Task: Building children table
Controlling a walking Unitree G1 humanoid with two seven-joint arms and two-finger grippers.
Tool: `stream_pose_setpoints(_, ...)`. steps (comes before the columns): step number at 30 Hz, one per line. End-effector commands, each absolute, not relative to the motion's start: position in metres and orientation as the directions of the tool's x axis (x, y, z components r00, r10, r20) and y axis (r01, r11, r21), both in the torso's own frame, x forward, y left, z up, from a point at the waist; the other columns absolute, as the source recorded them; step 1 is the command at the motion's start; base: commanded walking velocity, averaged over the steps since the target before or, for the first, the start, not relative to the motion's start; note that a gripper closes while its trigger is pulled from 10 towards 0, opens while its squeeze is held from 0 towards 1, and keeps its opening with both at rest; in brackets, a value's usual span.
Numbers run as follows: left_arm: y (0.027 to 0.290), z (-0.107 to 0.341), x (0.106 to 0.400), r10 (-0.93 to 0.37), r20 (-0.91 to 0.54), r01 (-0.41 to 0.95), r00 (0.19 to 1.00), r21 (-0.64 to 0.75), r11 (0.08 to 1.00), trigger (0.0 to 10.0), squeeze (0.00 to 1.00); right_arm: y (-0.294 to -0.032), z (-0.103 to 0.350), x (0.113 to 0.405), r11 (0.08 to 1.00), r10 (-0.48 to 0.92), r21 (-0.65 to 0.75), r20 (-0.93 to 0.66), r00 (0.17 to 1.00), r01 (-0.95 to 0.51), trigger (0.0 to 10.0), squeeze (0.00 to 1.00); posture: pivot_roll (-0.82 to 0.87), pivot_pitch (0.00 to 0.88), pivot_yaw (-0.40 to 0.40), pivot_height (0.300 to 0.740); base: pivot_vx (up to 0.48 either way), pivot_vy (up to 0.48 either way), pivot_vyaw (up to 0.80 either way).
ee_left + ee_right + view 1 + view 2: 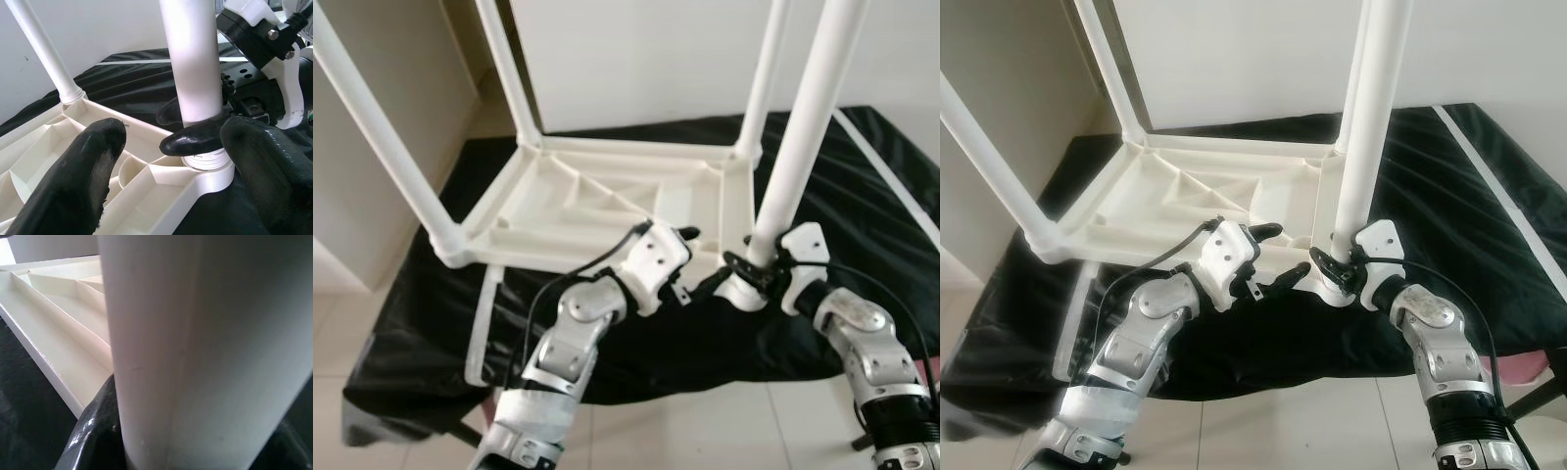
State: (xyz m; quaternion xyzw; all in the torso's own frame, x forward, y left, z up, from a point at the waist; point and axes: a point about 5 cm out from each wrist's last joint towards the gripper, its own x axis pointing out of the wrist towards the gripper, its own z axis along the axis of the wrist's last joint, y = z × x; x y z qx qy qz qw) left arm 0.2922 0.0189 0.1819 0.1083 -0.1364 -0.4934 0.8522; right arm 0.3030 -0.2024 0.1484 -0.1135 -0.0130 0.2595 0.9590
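1. I see the white plastic table top (607,201) lying upside down on a black cloth (862,196), its ribbed underside facing up and four white legs standing up out of its corner sockets.
2. My right gripper (1332,266) is clamped around the near-right leg (803,137) just above its socket; in the right wrist view that leg (195,352) sits pressed between the black fingers (95,431).
3. My left gripper (1268,257) hangs released just to the left of the right one, at the table top's near edge. One finger reaches over the ribbed underside and the other points toward the same socket.
4. In the left wrist view the two fingertips (83,176) are spread apart, with the corner socket and the right gripper's finger (195,139) ahead of them.
5. The far-right leg (762,78) rises just beyond the gripped one. The two left legs (382,137) lean outward, well apart from both grippers.
6. A flat white stripe runs along the cloth to the left of my left arm, below the table top's near-left corner.
7. The cloth's near edge drops to pale floor tiles (705,431) right below my wrists, and a white wall (646,59) stands beyond the table top.
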Motion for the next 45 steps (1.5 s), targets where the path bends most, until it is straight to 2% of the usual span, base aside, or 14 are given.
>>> stream_pose_setpoints(1, 0.02, 0.183, 0.295, -0.849, 0.146, 0.789, 0.507, 0.317, 0.526, 10.0, 0.0, -0.206, 0.133, 0.298, 0.852, 0.477, -0.191, -0.1, 0.873, -0.487, 10.0, 0.0, -0.14, 0.016, 0.093, 0.74, 0.0, 0.0, 0.0)
stream_pose_setpoints(7, 0.02, 0.184, 0.295, -0.849, 0.15, 0.788, 0.506, 0.32, 0.526, 10.0, 0.0, -0.204, 0.133, 0.296, 0.894, 0.401, -0.178, -0.087, 0.912, -0.41, 10.0, 0.0, -0.14, 0.017, 0.092, 0.74, 0.0, 0.0, 0.0)
stream_pose_setpoints(9, 0.021, 0.183, 0.295, -0.849, 0.149, 0.788, 0.507, 0.318, 0.527, 10.0, 0.0, -0.203, 0.134, 0.297, 0.945, 0.272, -0.166, -0.072, 0.959, -0.281, 10.0, 0.0, -0.14, 0.017, 0.092, 0.74, 0.0, 0.0, 0.0)
stream_pose_setpoints(13, 0.021, 0.182, 0.294, -0.849, 0.148, 0.789, 0.508, 0.317, 0.527, 10.0, 0.0, -0.2, 0.134, 0.297, 0.97, 0.197, -0.134, -0.068, 0.978, -0.204, 10.0, 0.0, -0.14, 0.018, 0.092, 0.74, 0.0, 0.0, 0.0)
stream_pose_setpoints(16, 0.02, 0.183, 0.294, -0.849, 0.149, 0.789, 0.507, 0.316, 0.527, 10.0, 0.0, -0.2, 0.137, 0.299, 0.993, 0.055, -0.104, -0.042, 0.998, -0.06, 10.0, 0.0, -0.14, 0.017, 0.092, 0.74, 0.0, 0.0, 0.0)
stream_pose_setpoints(22, 0.021, 0.183, 0.295, -0.847, 0.15, 0.788, 0.509, 0.315, 0.529, 10.0, 0.0, -0.196, 0.139, 0.297, 0.996, -0.063, -0.068, -0.02, 0.998, 0.061, 10.0, 0.0, -0.14, 0.017, 0.09, 0.74, 0.0, 0.0, 0.0)
stream_pose_setpoints(23, 0.021, 0.183, 0.295, -0.848, 0.149, 0.788, 0.51, 0.315, 0.529, 10.0, 0.0, -0.195, 0.139, 0.296, 0.992, -0.111, -0.055, -0.018, 0.994, 0.11, 10.0, 0.0, -0.14, 0.017, 0.09, 0.74, 0.0, 0.0, 0.0)
stream_pose_setpoints(24, 0.021, 0.183, 0.295, -0.847, 0.148, 0.787, 0.51, 0.317, 0.529, 10.0, 0.0, -0.192, 0.134, 0.291, 0.967, -0.254, -0.038, -0.037, 0.966, 0.253, 10.0, 0.0, -0.13, 0.018, 0.085, 0.74, 0.0, 0.0, 0.0)
stream_pose_setpoints(27, 0.021, 0.183, 0.295, -0.847, 0.149, 0.786, 0.511, 0.318, 0.53, 10.0, 0.0, -0.19, 0.131, 0.29, 0.952, -0.305, -0.035, -0.055, 0.951, 0.304, 10.0, 0.0, -0.13, 0.018, 0.085, 0.74, 0.0, 0.0, 0.0)
stream_pose_setpoints(30, 0.023, 0.183, 0.295, -0.842, 0.152, 0.782, 0.518, 0.316, 0.537, 10.0, 0.0, -0.179, 0.132, 0.287, 0.903, -0.426, 0.028, -0.05, 0.903, 0.428, 10.0, 0.0, -0.12, 0.018, 0.077, 0.74, 0.0, 0.0, 0.0)
stream_pose_setpoints(37, 0.024, 0.182, 0.293, -0.84, 0.151, 0.781, 0.52, 0.314, 0.54, 10.0, 0.0, -0.167, 0.139, 0.29, 0.927, -0.369, 0.064, -0.024, 0.929, 0.369, 10.0, 0.0, -0.11, 0.022, 0.072, 0.74, 0.0, 0.0, 0.0)
stream_pose_setpoints(45, 0.026, 0.183, 0.293, -0.836, 0.151, 0.776, 0.527, 0.316, 0.546, 10.0, 0.0, -0.159, 0.145, 0.291, 0.924, -0.377, 0.07, 0.0, 0.926, 0.376, 10.0, 0.0, -0.1, 0.027, 0.069, 0.74, 0.0, 0.0, 0.0)
